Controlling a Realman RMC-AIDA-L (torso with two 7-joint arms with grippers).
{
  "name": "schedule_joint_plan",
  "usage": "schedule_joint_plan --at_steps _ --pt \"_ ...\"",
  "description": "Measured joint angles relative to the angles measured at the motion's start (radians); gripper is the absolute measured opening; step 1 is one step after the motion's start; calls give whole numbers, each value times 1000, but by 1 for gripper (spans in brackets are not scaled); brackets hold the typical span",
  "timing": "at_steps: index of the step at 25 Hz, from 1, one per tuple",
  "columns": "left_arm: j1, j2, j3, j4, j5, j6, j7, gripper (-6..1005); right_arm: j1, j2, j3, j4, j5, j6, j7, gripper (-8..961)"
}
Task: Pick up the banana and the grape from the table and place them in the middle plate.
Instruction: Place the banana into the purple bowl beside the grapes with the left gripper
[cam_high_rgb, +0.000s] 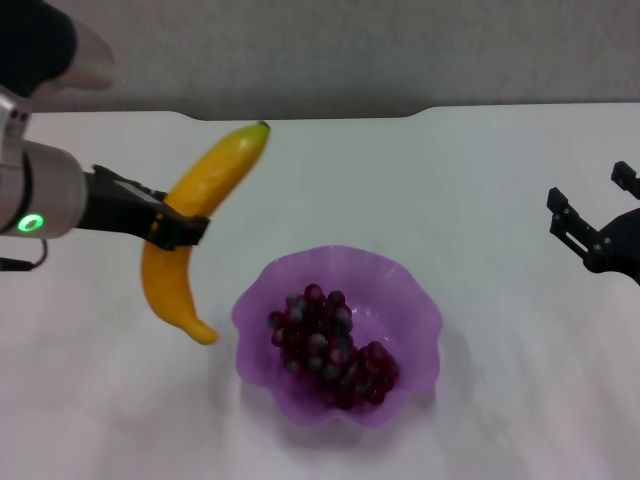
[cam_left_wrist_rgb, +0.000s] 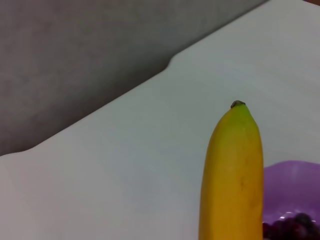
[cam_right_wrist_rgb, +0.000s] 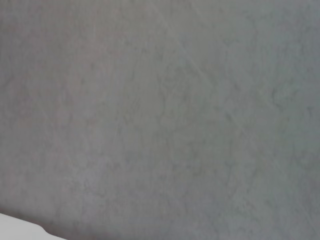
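My left gripper (cam_high_rgb: 178, 228) is shut on the middle of the yellow banana (cam_high_rgb: 205, 215), holding it in the air left of the middle plate (cam_high_rgb: 415, 300). The banana's dark green tip points to the table's far edge. The left wrist view shows the banana (cam_left_wrist_rgb: 234, 175) close up, with the purple plate (cam_left_wrist_rgb: 292, 187) behind it. The grape (cam_high_rgb: 330, 345), a dark red-purple bunch, lies inside the plate. My right gripper (cam_high_rgb: 590, 215) hangs open at the right edge of the head view, away from the plate, with nothing between its fingers.
The white table (cam_high_rgb: 480, 180) ends at a far edge with a notch, and a grey wall (cam_high_rgb: 350, 50) stands behind it. The right wrist view shows mostly grey wall (cam_right_wrist_rgb: 160, 115).
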Motion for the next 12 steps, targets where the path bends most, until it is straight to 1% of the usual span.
schedule_joint_plan --at_steps 9,10,12 --pt "-30 0 123 -19 5 -24 -29 497 2 -2 -2 0 0 0 1 801" --pt "-30 0 123 -19 5 -24 -29 497 2 -2 -3 0 0 0 1 801" --pt "-48 0 162 -45 35 -43 -57 497 2 -2 -3 0 0 0 1 801"
